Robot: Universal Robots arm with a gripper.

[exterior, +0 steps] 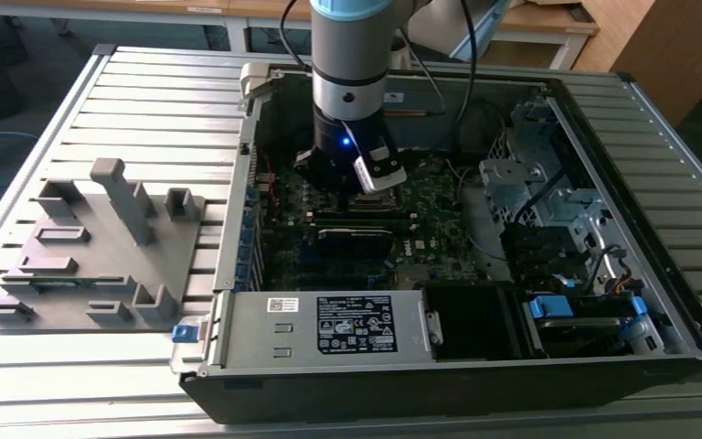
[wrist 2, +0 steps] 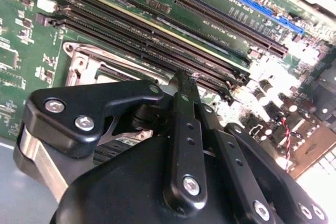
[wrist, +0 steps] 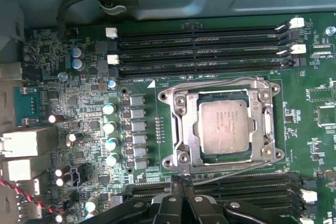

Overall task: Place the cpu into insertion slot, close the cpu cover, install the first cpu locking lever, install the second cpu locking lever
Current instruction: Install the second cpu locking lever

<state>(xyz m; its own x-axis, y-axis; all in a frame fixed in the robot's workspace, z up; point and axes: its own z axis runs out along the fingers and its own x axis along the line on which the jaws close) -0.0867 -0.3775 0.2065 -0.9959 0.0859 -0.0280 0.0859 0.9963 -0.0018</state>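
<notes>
First wrist view: the cpu (wrist: 224, 126), a flat grey-silver square with faint print on its lid, lies seated inside the insertion slot (wrist: 174, 129), with the cpu cover (wrist: 265, 123) apparently folded down around it so that the chip shows through the square window; the wire locking levers (wrist: 207, 84) run along the frame's edges, though whether either is hooked home cannot be judged from here. The gripper (wrist: 181, 184) hovers just beside the socket edge nearest the memory slots (wrist: 199, 40), its black fingers (wrist 2: 181, 90) drawn together to a narrow point and holding nothing. Risks from this position: a fingertip pushing down slightly off the thin lever could slip onto the cover or the neighbouring memory slots, scratching the motherboard (wrist: 73, 98); a lever forced past its hook could spring back; pressure on a cover not fully flat could stress the chip beneath.
</notes>
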